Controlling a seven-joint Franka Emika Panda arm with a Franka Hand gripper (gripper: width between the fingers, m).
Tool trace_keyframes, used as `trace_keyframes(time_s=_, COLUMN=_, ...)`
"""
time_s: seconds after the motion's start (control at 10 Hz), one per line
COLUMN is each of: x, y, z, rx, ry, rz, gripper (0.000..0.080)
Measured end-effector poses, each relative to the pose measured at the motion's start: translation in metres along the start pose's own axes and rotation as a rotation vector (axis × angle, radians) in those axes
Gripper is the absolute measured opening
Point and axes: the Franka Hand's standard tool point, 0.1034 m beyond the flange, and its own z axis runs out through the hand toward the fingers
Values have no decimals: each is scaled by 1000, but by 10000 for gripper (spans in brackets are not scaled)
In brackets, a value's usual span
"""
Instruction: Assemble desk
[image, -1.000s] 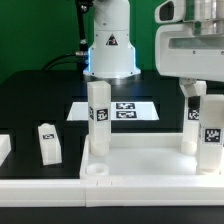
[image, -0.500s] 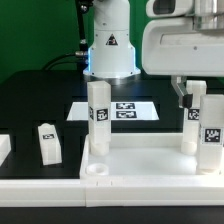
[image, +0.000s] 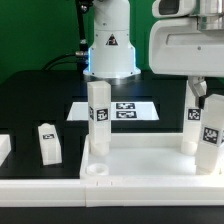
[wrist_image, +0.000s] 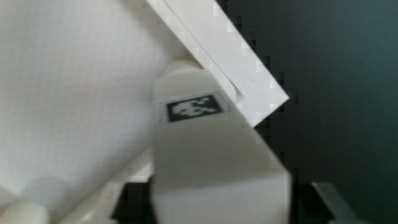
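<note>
End effector (image: 198, 96) straddles a smooth white square leg (wrist_image: 214, 170) — clamped or loose, cannot tell.

My white plastic tabletop with raised rim (image: 150, 160) lies at the front of the black table (image: 40, 95). A short square white leg (image: 98, 118) stands upright at its rear corner on the exterior view's left. A second leg (image: 192, 128) and a third leg (image: 211, 142) stand on the right, below my gripper (image: 199, 92). A fourth leg (image: 48, 142) rests on the table left of the tabletop. The marker board (image: 120, 110) lies behind.
</note>
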Motion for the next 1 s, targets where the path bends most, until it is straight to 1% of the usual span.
trace_keyframes(time_s=0.2, x=3, y=3, z=0, rx=-9, ry=-2, rz=239, gripper=291)
trace_keyframes(time_s=0.3, x=3, y=4, z=0, rx=-36, ry=-21, rz=447, gripper=290)
trace_keyframes(time_s=0.4, x=4, y=5, z=0, rx=-30, ry=-34, rz=674, gripper=290)
trace_keyframes(time_s=0.5, x=5, y=7, z=2, rx=-15, ry=-60, rz=892, gripper=290)
trace_keyframes(time_s=0.6, x=6, y=7, z=2, rx=-5, ry=-101, rz=1119, gripper=290)
trace_keyframes(time_s=0.8, x=5, y=6, z=2, rx=-8, ry=-100, rz=1148, gripper=290)
trace_keyframes(time_s=0.9, x=5, y=7, z=2, rx=-8, ry=-94, rz=1060, gripper=290)
trace_keyframes(time_s=1.0, x=2, y=7, z=4, rx=-19, ry=-81, rz=910, gripper=522)
